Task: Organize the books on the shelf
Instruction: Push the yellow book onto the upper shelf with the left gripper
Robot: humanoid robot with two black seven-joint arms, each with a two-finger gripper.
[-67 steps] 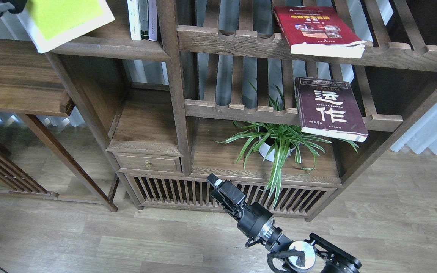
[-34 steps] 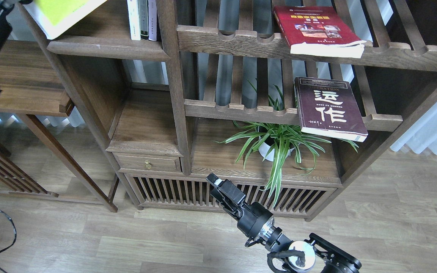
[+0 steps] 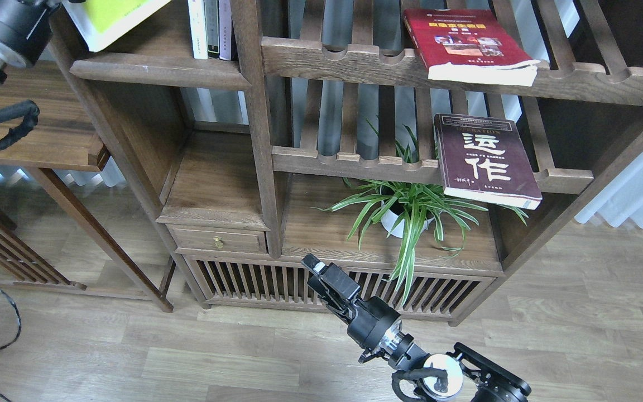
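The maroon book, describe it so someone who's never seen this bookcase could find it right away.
On the dark wooden bookcase, find the lower slatted rack on the right, above the potted plant. The maroon book lies flat there, marked by big white Chinese characters, unlike the red book above.

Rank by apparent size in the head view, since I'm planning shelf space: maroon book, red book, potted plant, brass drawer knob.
1. potted plant
2. maroon book and red book, too alike to rank
3. brass drawer knob
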